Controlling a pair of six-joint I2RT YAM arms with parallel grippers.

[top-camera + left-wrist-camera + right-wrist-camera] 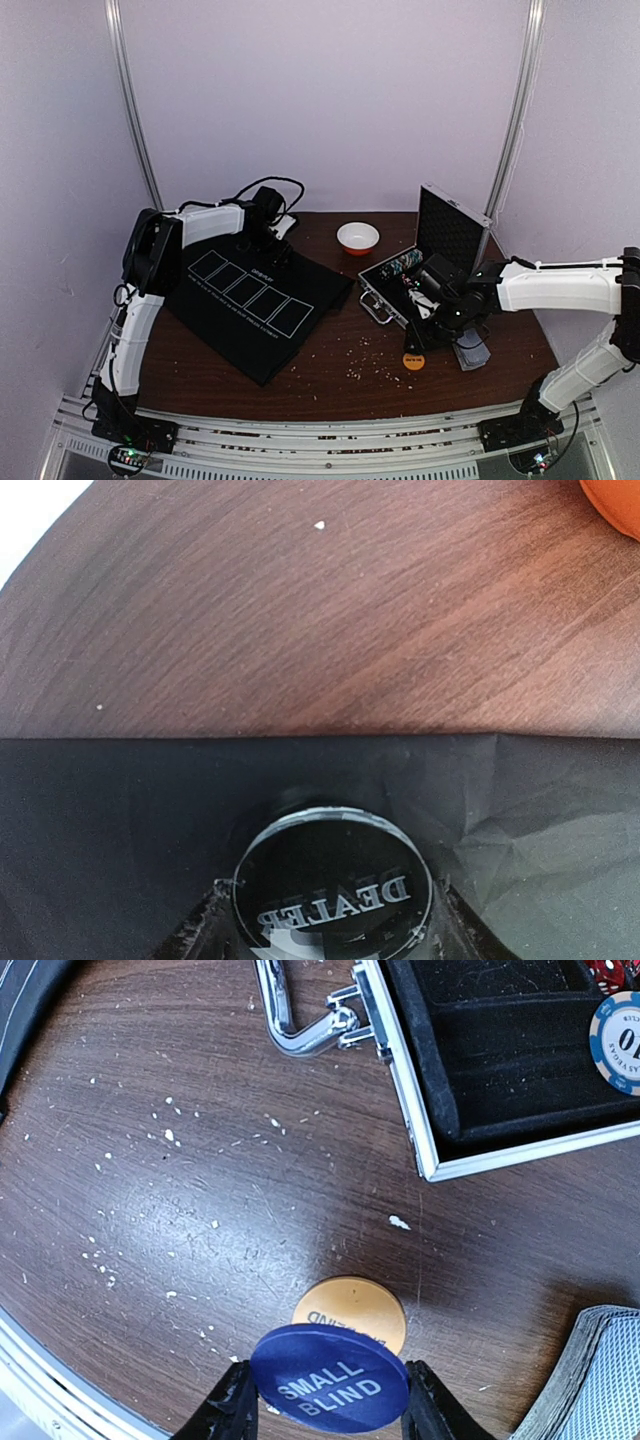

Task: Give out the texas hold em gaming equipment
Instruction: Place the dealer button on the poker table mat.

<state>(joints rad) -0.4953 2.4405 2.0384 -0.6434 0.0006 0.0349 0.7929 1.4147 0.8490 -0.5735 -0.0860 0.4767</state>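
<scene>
- L gripper (330, 932): clamped on clear DEALER disc (332, 885), held between fingers, over black mat (100, 830) edge.
- R gripper (330, 1407): clamped on blue SMALL BLIND disc (330, 1378); orange disc (352, 1308) lying just ahead of fingers.
- Step: placing discs. Next, prob.: lower, release flat.

Wide view of the twin-arm rig: the left arm (135, 335) and right arm (555, 285) wear smooth white shells on their long links, broken by bulky black joint housings. Thin black cables (272, 184) loop above the left wrist. Each black base (135, 430) has a small board with green lights beside it. The fingers (228, 1412) are matte black, rough-edged.
</scene>
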